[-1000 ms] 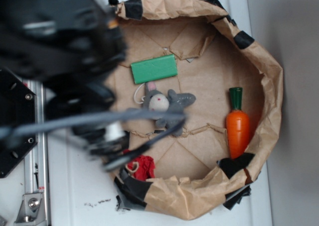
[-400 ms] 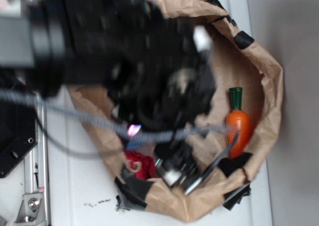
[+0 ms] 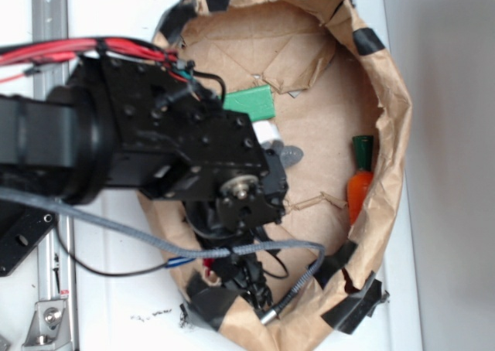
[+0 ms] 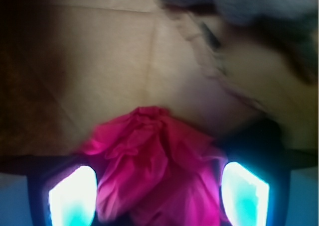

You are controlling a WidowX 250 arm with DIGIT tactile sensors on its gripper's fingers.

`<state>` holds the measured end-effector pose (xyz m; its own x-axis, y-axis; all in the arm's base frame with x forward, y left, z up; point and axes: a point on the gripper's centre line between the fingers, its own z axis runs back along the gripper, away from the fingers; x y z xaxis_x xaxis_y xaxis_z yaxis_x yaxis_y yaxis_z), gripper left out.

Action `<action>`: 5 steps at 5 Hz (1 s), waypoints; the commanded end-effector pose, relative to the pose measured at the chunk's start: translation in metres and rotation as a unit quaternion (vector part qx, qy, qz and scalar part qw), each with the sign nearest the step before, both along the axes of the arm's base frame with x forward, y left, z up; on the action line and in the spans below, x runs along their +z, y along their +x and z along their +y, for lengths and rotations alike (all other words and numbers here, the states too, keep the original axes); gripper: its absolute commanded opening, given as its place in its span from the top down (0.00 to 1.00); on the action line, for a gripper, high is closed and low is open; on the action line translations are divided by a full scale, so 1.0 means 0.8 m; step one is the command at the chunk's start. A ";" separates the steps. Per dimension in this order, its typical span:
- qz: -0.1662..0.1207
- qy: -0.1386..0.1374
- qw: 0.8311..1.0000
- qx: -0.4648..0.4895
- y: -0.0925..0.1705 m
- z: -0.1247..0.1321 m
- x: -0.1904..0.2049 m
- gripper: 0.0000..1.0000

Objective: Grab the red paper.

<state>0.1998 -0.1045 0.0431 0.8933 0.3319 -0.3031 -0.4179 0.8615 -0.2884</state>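
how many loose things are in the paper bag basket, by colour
red: 1, the red paper, lying between the gripper fingers
green: 1, flat green block
orange: 1, carrot with a green top
grey: 1, plush toy, mostly hidden by the arm in the exterior view
total: 4

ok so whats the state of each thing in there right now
gripper: open, one finger on each side of the red paper
red paper: crumpled wad between the fingers, not clamped
paper-lined basket: open-topped, rim crumpled and taped
carrot: lying against the basket's right wall, green top pointing away
green block: lying flat, partly hidden by the arm
plush toy: mostly hidden under the arm
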 end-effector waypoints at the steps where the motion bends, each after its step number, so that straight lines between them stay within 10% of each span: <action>1: -0.063 -0.068 0.989 -0.114 -0.019 -0.014 -0.022 1.00; 3: -0.091 -0.009 0.985 -0.148 -0.013 -0.007 0.007 1.00; 5: -0.138 0.149 0.975 -0.086 0.043 0.090 0.137 1.00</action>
